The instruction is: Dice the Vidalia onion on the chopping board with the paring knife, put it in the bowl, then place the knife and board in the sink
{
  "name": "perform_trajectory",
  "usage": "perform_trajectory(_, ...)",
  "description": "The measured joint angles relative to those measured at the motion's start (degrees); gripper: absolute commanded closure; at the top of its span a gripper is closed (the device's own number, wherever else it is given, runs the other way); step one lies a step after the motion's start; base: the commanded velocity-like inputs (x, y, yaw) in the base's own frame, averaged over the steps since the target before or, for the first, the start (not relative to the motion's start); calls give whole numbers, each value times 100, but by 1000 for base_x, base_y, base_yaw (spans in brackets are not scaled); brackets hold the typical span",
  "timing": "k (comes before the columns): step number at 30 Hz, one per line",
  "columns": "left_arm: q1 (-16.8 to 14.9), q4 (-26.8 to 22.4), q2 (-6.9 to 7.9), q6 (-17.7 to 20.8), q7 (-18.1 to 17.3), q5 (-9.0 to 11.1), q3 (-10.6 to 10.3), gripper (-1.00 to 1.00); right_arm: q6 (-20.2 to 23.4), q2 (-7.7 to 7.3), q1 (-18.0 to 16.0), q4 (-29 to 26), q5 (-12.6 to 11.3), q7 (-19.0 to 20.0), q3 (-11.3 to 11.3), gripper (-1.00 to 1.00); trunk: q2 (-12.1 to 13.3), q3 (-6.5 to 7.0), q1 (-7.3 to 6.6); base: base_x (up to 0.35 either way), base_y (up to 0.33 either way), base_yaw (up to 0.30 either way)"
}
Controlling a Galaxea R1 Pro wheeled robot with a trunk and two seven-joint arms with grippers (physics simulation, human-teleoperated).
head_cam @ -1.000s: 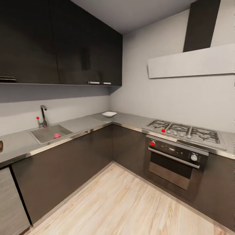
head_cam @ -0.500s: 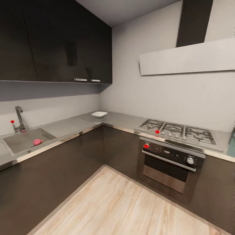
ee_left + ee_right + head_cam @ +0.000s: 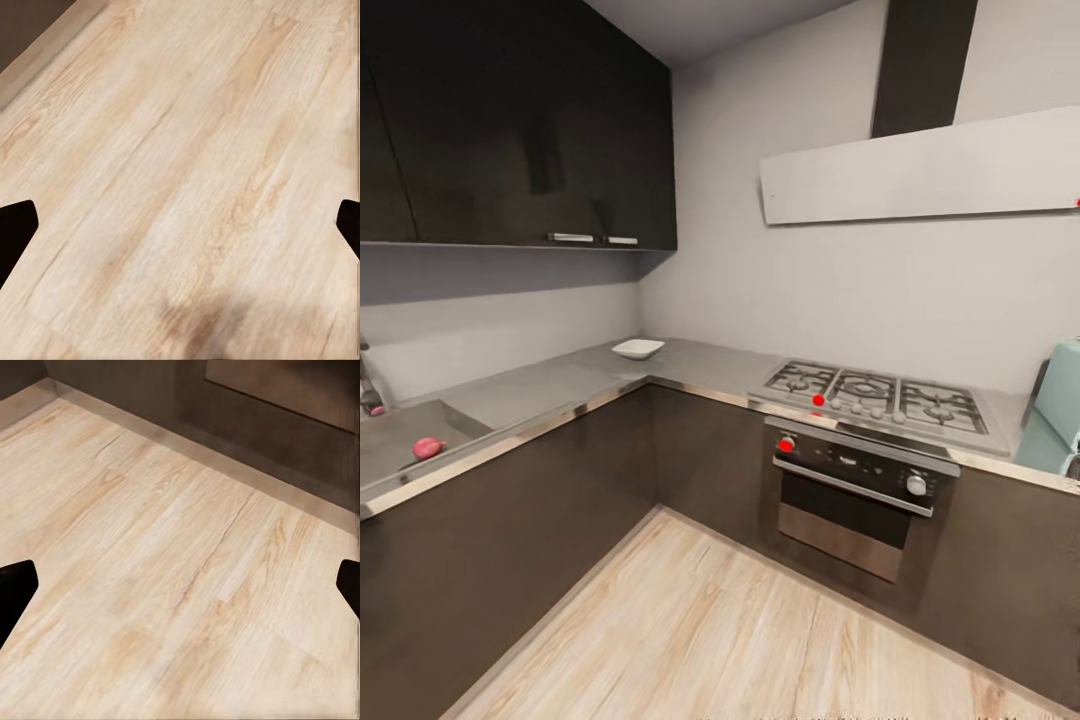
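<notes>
Beside stove (image 3: 870,398), along tabletop (image 3: 560,385): white bowl (image 3: 637,348) nearer, pink onion (image 3: 427,448) in sink (image 3: 400,440) farther. Left claw (image 3: 180,225), right claw (image 3: 180,585) spread wide, empty, over floor (image 3: 740,640).

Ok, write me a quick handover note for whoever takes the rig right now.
Left gripper: open, empty, over bare wood floor.
Right gripper: open, empty, over the floor near the cabinet base.
Onion: in the sink, at the head view's left edge.
Bowl: empty-looking, on the countertop near the corner, left of the hob.
Done: nothing by the look of it; the onion is not yet picked.
Left: get the onion, find board and knife, dice, fill the bowl, then put knife and board in the sink.
</notes>
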Motion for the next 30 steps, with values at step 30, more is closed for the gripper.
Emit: perform_trajectory(30,1,-9,17,-6,0,0,0,-100,-10,26,-2,5,7,-9,9,-100,1204,399,-659,0,0,-39)
